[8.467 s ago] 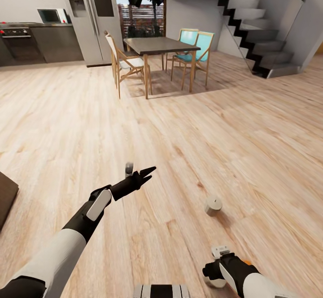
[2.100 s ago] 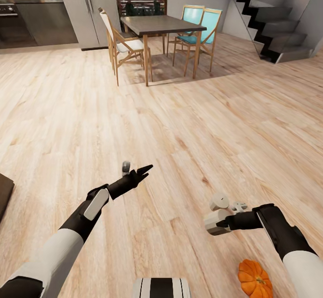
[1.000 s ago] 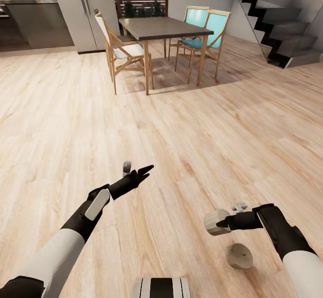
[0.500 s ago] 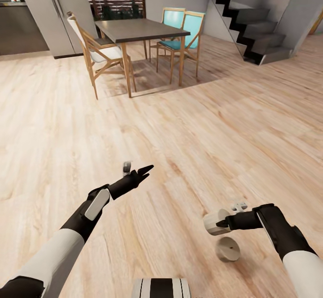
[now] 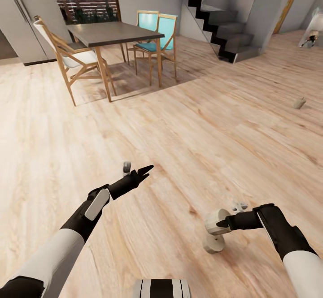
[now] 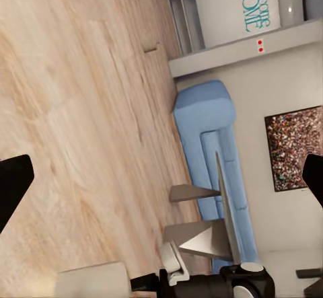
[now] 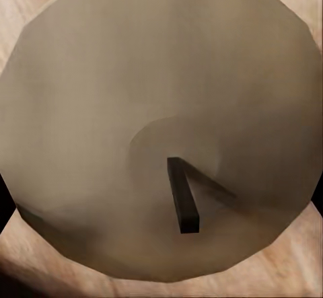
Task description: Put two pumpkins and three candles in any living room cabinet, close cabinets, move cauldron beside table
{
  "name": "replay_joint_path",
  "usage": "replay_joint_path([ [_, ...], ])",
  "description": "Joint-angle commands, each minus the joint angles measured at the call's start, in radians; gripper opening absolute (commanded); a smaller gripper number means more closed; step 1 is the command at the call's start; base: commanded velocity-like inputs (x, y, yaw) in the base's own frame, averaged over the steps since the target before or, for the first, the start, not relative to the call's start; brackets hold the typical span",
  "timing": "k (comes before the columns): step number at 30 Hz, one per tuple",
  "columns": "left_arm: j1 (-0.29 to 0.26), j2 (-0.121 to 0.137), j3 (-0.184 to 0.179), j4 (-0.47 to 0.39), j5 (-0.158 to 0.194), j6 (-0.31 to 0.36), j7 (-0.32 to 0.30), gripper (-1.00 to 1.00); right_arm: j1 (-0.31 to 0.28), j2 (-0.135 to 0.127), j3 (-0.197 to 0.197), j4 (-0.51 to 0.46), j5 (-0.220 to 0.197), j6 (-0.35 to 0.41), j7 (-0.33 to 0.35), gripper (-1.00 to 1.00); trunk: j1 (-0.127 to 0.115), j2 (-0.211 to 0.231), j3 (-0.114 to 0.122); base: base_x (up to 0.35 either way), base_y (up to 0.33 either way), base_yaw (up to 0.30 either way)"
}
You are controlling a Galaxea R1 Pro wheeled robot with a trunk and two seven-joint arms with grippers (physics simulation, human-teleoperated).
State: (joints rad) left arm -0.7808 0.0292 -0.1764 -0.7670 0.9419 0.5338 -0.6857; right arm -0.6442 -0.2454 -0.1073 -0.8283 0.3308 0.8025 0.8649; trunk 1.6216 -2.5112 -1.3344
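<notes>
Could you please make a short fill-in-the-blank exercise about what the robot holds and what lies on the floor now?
1. The right claw is shut on a ____.
2. A second candle lies on the wooden ____, just below the held one in the head view.
3. The left claw holds ____.
4. The chairs behind the dining table have ____ backs.

Missing words: candle; floor; nothing; turquoise
</notes>
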Motion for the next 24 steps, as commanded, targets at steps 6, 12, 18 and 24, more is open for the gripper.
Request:
replay_joint_path([
  [6, 0.0, 0.0, 0.0, 0.002, 0.0, 0.0, 0.0, 1.0, 0.0, 0.0, 0.0, 0.0, -0.003, 0.001, 0.0, -1.0, 0.0, 0.0, 0.004, 0.0, 0.0, -0.276],
  [12, 0.0, -0.001, 0.0, 0.005, 0.0, -0.001, 0.0, 1.0, 0.0, 0.0, 0.0, 0.0, -0.003, 0.001, 0.0, -1.0, 0.0, 0.0, 0.008, 0.0, 0.0, -0.276],
  [18, 0.0, -0.006, 0.0, 0.006, -0.001, -0.002, 0.0, 1.0, 0.0, 0.0, 0.0, 0.0, -0.003, 0.001, 0.0, -1.0, 0.0, 0.0, 0.013, 0.0, 0.0, -0.276],
  [24, 0.0, -0.006, 0.0, 0.006, -0.002, -0.002, 0.0, 1.0, 0.0, 0.0, 0.0, 0.0, -0.004, 0.001, 0.0, -1.0, 0.0, 0.0, 0.017, 0.0, 0.0, -0.276],
])
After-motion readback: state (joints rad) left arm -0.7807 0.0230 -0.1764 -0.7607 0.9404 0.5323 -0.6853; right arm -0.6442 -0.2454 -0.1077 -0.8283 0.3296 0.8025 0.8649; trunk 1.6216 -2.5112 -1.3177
